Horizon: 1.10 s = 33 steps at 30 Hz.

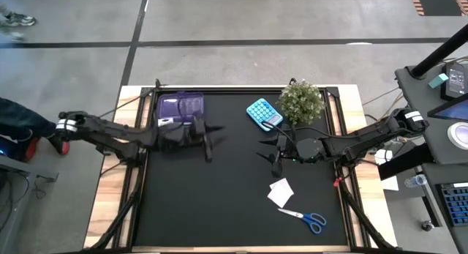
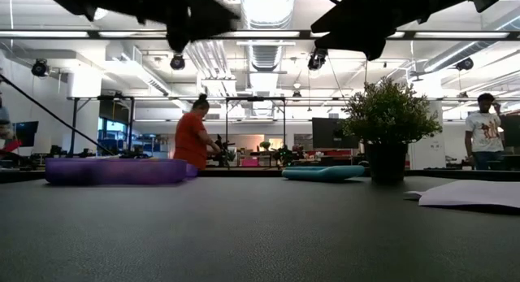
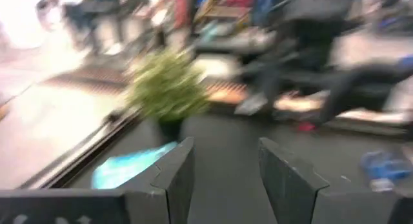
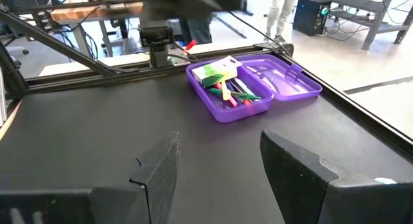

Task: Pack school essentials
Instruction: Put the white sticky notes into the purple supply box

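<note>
High view caption: left arm moving, right arm parked mid-air, packing only partly done.

Nothing is held by the left gripper (image 1: 210, 140), hung just beside the translucent purple plastic case (image 1: 180, 107) with jaws parted, or by the right gripper (image 1: 272, 151), jaws also apart, out over the black mat (image 1: 219, 203). Pens and a green-white pack (image 4: 215, 71) are already seen inside the open case. Left to pack, probably: one pale paper square (image 1: 281, 192) and one pair of blue-handled scissors (image 1: 305, 218), near each other by the mat's front edge. The paper would best be pinched at an edge. Also counted: one flat teal calculator-like thing (image 1: 262, 113), one small leafy potted plant (image 1: 301, 100).
</note>
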### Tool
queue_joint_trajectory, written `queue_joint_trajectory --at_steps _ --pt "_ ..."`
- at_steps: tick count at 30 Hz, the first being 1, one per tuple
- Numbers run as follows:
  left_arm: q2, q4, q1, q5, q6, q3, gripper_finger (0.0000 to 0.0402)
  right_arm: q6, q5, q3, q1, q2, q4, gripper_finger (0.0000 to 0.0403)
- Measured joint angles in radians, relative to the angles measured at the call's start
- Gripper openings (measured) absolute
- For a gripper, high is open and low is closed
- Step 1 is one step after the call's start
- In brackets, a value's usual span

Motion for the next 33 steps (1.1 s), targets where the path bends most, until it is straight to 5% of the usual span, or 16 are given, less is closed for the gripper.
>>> queue_joint_trajectory --at_steps 9,25,33 --pt "0.146 0.207 -0.201 -0.002 0.055 -0.019 0.0151 0.002 0.000 0.000 0.000 0.000 0.000 0.0206" --pt "0.240 0.310 -0.202 -0.004 0.057 -0.014 0.0151 0.056 -0.009 0.000 0.001 0.000 -0.017 0.0206" --pt "0.240 0.309 -0.202 -0.004 0.058 -0.014 0.0151 0.438 -0.549 0.027 0.048 0.025 -0.193 0.0206"
